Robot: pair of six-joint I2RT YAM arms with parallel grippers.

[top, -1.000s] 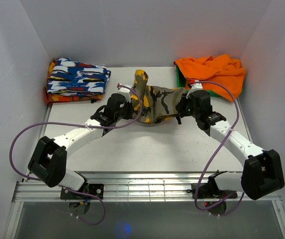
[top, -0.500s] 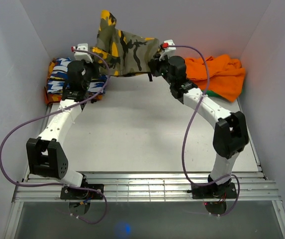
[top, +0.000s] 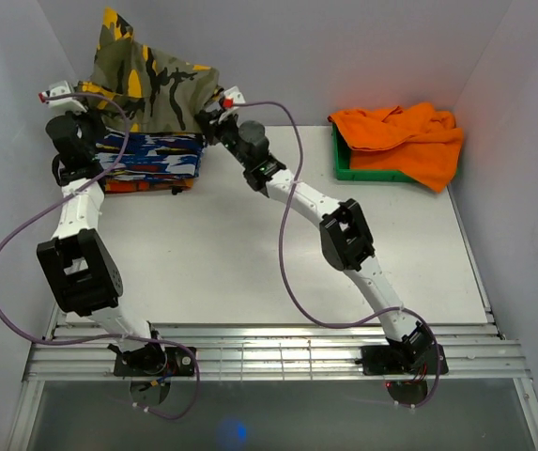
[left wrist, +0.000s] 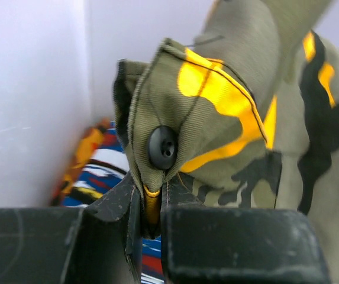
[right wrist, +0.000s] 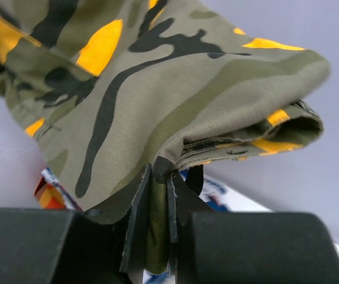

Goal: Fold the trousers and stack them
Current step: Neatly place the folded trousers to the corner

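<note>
Top external, trousers (top: 151, 89), pale table (top: 250, 268), white walls (top: 344, 47)

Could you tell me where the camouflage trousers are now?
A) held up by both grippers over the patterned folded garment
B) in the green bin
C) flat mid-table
A: the left gripper and right gripper each pinch the trousers, which hang above the patterned garment.

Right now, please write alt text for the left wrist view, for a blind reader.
The left gripper pinches an edge of the camouflage trousers just below a black button. A blue-white-red patterned garment lies below, by a white wall.
</note>
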